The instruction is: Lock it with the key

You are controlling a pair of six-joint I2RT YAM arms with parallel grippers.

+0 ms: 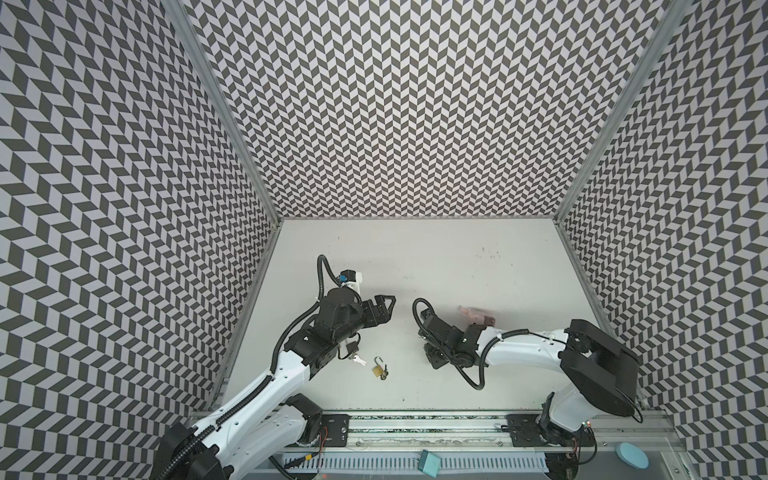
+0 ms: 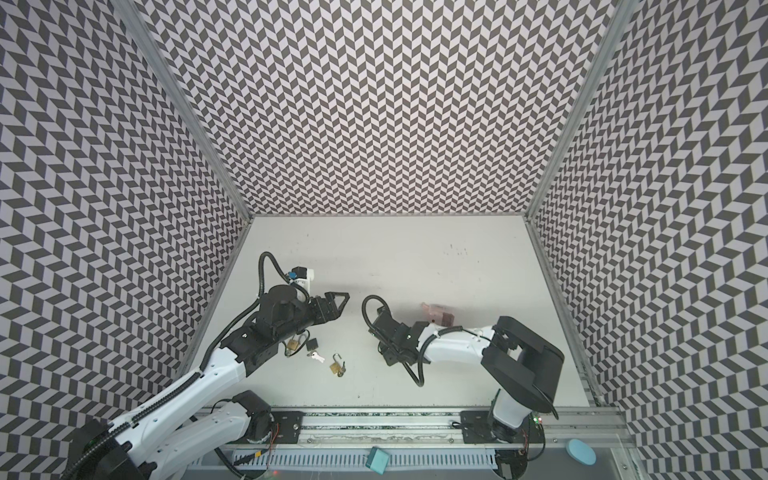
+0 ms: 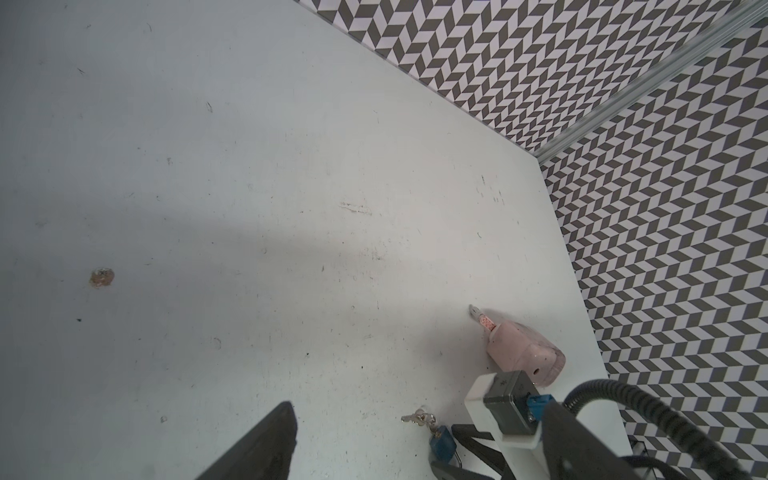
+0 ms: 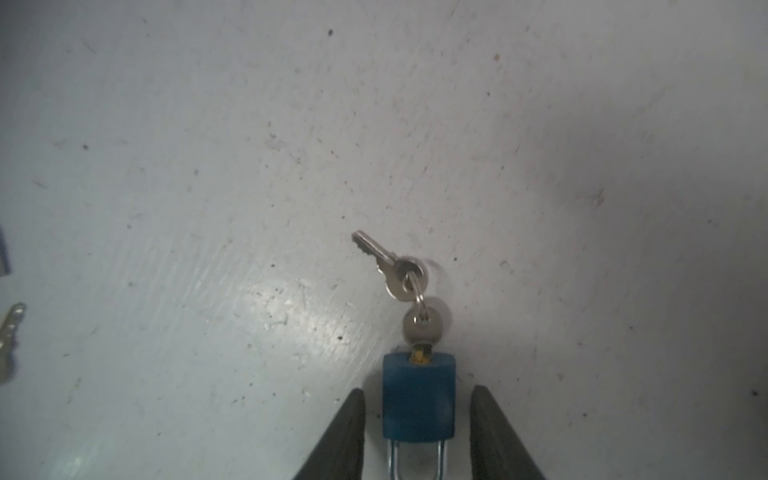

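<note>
The right gripper point(image 4: 417, 390) is standing released, its jaws flanking the small blue padlock point(image 4: 417, 411), which is lying on the white table point(image 4: 166, 166), without touching it. The silver key point(image 4: 426, 326) is sitting in the keyhole. The left gripper point(image 1: 388, 311) is hanging wide apart, empty. The step is likely calling for a square squeeze on the body while the key bow is being turned (the spare key point(image 4: 386, 259) on the ring is lying close). Both top views are hiding this padlock under the right wrist; the wrist views are showing it.
</note>
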